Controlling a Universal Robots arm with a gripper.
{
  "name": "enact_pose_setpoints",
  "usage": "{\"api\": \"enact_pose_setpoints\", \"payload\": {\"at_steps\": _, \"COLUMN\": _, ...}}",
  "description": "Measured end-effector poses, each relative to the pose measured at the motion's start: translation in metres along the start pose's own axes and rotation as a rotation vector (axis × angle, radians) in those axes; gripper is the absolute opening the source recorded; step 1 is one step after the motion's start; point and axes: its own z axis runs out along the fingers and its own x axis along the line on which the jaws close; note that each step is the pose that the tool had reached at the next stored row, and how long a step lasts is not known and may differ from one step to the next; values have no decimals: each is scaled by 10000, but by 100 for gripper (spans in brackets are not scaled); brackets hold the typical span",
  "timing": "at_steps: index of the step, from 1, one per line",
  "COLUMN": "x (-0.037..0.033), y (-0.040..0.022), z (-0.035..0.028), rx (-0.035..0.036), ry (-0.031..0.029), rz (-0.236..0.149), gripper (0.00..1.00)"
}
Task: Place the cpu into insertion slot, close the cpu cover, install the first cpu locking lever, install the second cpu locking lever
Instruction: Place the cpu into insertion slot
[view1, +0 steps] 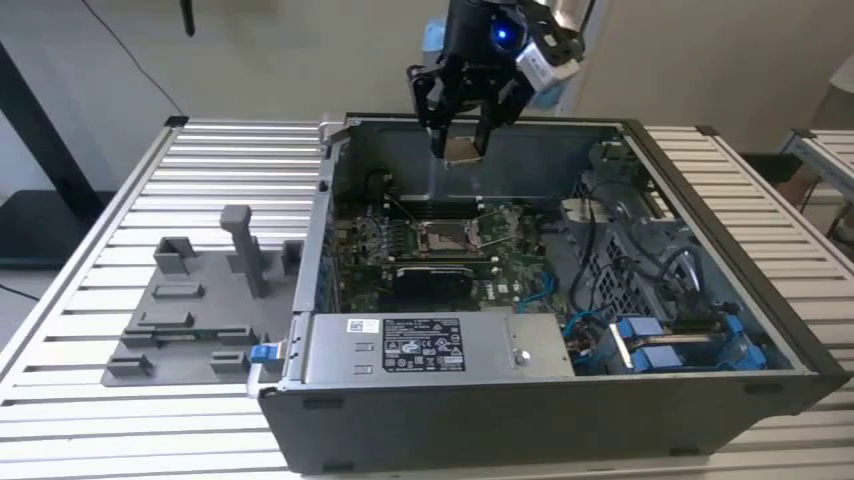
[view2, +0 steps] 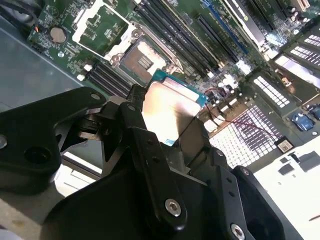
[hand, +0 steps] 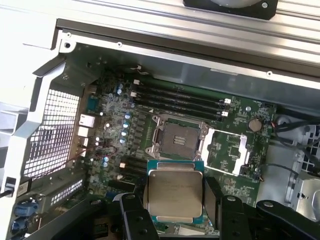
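Clamped on the small flat square silver-grey cpu (view1: 463, 152), the black claw (view1: 462, 146) is seen in the exterior view held high over the far wall of the open dark metal computer case (view1: 694, 170). In the second wrist view the cpu (view2: 170, 107) is pinched by its edges between the fingers (view2: 129, 117). The bare square insertion slot (view2: 141, 58) is well apart beyond it, with the thin metal cpu cover (view2: 100, 27) swung open beside that. In the first wrist view the insertion slot (hand: 177, 140) is shown empty, so all the steps are judged outstanding.
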Motion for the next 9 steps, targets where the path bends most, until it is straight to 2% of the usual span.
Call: {"api": "enact_pose_setpoints", "payload": {"at_steps": 9, "x": -1, "y": -1, "z": 12, "rx": -20, "ry": -29, "rz": 398, "gripper": 55}}
